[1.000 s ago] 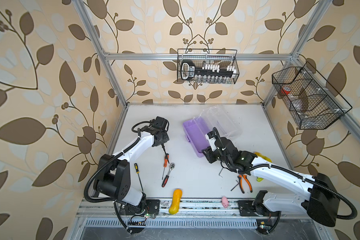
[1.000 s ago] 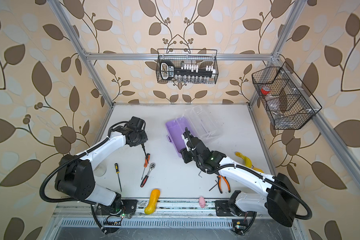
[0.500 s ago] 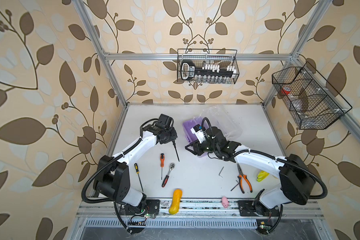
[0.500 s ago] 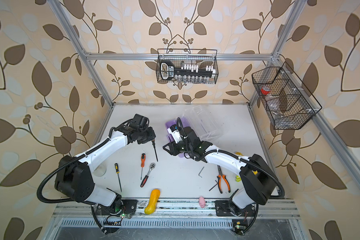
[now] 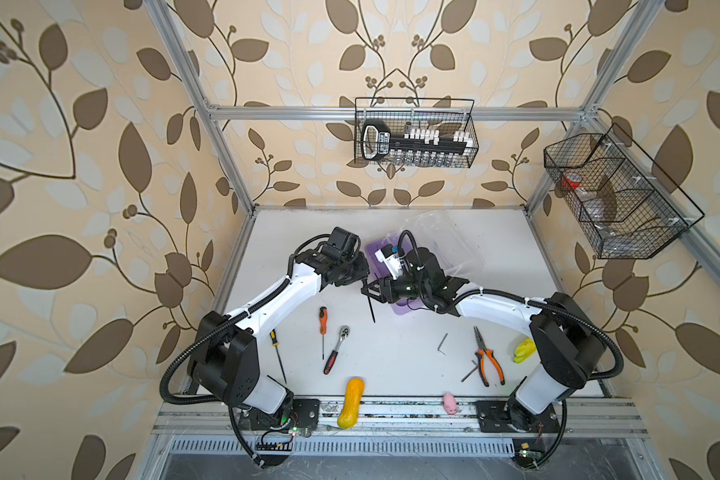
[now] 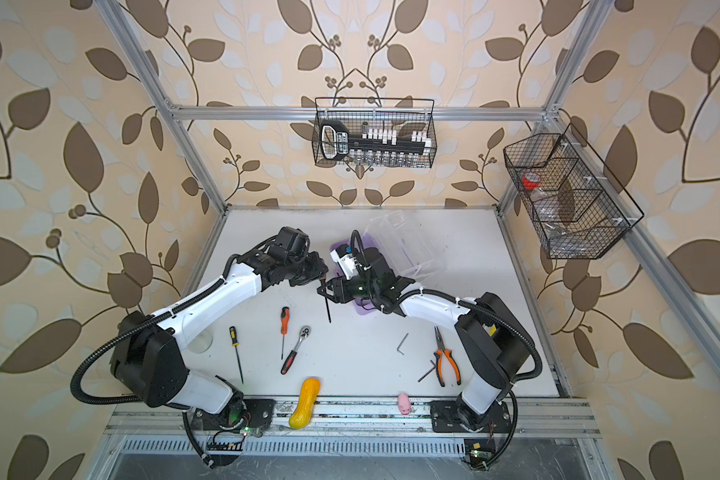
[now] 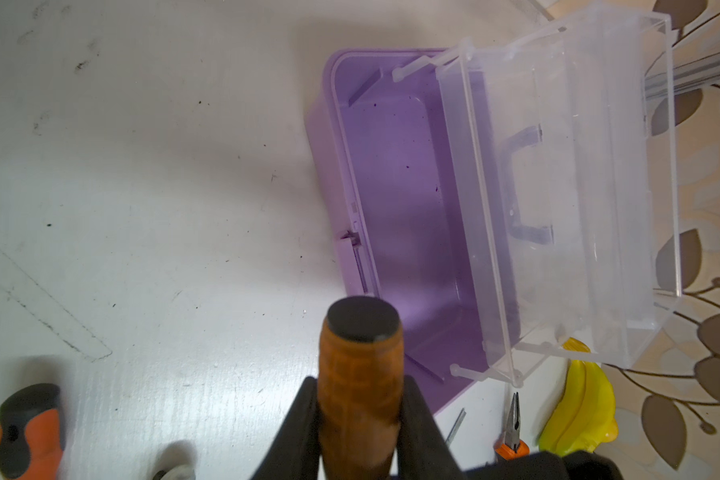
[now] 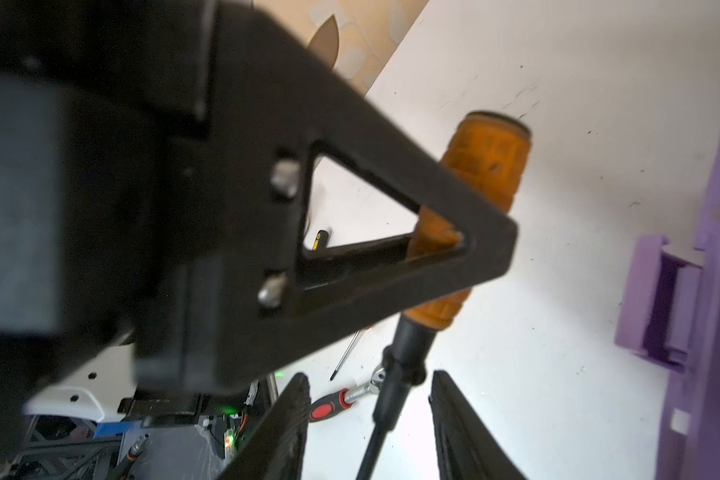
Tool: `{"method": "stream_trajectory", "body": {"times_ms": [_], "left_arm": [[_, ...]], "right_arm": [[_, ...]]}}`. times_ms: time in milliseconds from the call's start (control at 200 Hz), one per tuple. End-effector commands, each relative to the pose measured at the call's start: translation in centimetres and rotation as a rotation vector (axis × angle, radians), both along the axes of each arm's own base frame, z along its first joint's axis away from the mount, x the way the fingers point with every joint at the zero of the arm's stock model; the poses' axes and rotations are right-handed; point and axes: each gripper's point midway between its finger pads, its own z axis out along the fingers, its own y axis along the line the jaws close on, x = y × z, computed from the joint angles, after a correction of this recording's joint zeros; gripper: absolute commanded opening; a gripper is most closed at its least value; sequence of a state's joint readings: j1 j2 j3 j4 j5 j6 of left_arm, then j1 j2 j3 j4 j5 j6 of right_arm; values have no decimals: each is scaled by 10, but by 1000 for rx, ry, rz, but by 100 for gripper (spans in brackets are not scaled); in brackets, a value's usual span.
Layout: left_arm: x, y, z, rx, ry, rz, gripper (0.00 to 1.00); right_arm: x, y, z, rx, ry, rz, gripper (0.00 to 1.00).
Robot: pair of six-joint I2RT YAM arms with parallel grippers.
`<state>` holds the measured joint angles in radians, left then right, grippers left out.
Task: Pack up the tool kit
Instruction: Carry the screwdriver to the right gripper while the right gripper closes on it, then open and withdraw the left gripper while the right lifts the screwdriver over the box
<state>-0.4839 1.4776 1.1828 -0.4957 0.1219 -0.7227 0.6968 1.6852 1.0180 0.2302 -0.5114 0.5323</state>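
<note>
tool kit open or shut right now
Open: the tool kit has its clear lid swung back, leaving its lilac inside exposed in the left wrist view.

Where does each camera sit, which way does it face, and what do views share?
Top views: high in front, looking down on the table; left arm and right arm show whole.
Left wrist: on the left arm, looking past its fingers, shut on the screwdriver, into the open tool kit.
Right wrist: on the right arm, looking between its open fingers at the left gripper.
Shared: both wrist views show screwdriver and tool kit.
</note>
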Motion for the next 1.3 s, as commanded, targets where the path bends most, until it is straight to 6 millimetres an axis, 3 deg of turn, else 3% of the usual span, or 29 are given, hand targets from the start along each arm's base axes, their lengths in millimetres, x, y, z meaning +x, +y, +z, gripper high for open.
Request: {"method": "stream_trajectory", "body": {"times_ms": [0, 95, 345, 565, 625, 745, 805, 820, 840, 875, 900, 1065, 1174, 1294], "left_arm": [[2, -9, 52, -88, -112, -3, 2], [1, -12, 53, -103, -110, -8, 2], [3, -15, 49, -98, -107, -7, 3], [4, -25, 46, -137, -107, -31, 5], [5, -26, 45, -141, -117, -38, 19], [5, -23, 67, -161, -204, -38, 68], [4, -13, 80, -141, -253, -8, 86], [4, -9, 83, -132, -267, 3, 96], [3, -4, 88, -123, -284, 18, 99], [1, 6, 95, -99, -317, 50, 99], [-1, 14, 100, -81, -339, 74, 99], [-19, 78, 125, 64, -457, 278, 99], [-34, 115, 121, 164, -466, 407, 99], [-47, 134, 101, 242, -416, 451, 99]], "right_arm": [[13, 2, 9, 36, -2, -18, 48], [17, 3, 5, 31, 6, -24, 48], [21, 11, 11, 72, 16, -16, 33], [29, 9, 9, 37, 24, -37, 2], [31, 5, 7, 12, 21, -51, 0], [36, -5, 8, -70, -5, -78, 0], [40, -13, 11, -131, -40, -100, 0], [42, -16, 12, -152, -53, -111, 0], [45, -20, 13, -184, -69, -125, 0], [47, -30, 8, -253, -88, -147, 0], [53, -34, 18, -281, -121, -170, 0], [75, -75, 21, -545, -245, -272, 0], [92, -106, 27, -750, -341, -348, 0], [111, -131, 33, -957, -439, -414, 0]]}}
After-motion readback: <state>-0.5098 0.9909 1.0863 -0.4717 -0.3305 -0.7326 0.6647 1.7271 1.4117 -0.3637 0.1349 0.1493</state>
